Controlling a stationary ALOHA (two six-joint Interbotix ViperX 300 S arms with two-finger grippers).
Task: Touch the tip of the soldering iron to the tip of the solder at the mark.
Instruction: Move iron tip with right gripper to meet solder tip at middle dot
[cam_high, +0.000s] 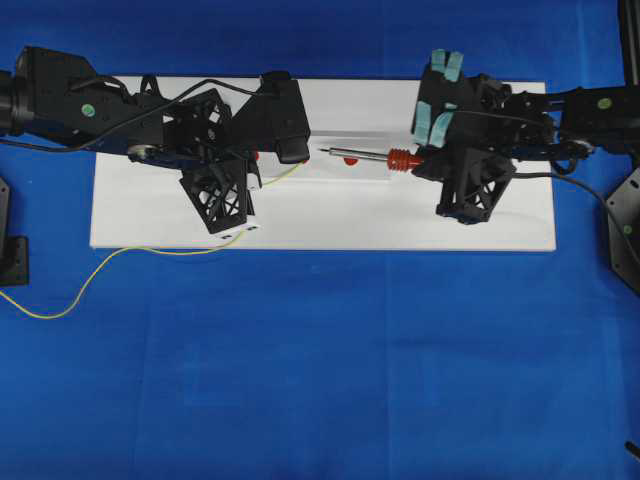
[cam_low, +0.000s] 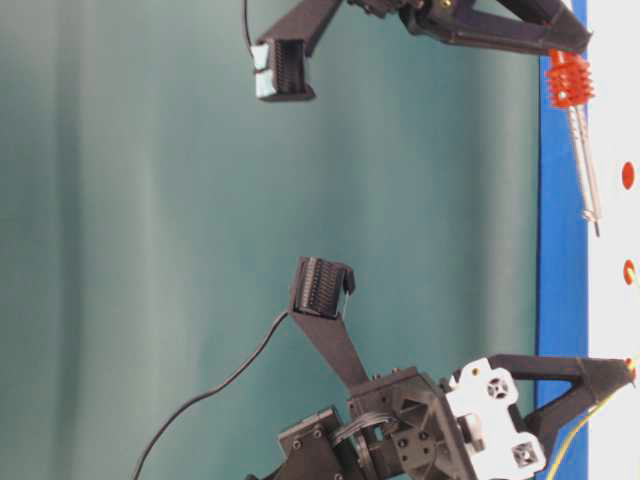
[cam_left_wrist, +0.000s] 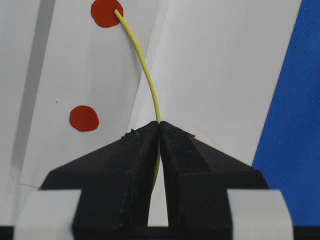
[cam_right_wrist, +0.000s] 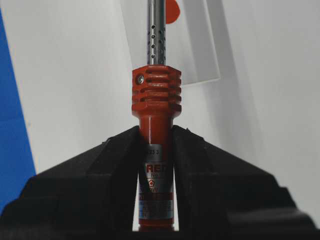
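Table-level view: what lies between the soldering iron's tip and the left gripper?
In the table-level view, one red mark on the white board lies between the soldering iron tip and the left gripper; the yellow solder wire's end reaches that mark.

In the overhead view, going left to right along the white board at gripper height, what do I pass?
Left gripper shut on the yellow solder wire → dark tip of the soldering iron → its red ribbed handle → right gripper shut on that handle, all over the white board.

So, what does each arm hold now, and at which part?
Left fingers pinch the thin yellow solder wire behind its tip; right fingers clamp the red-handled soldering iron by its handle.
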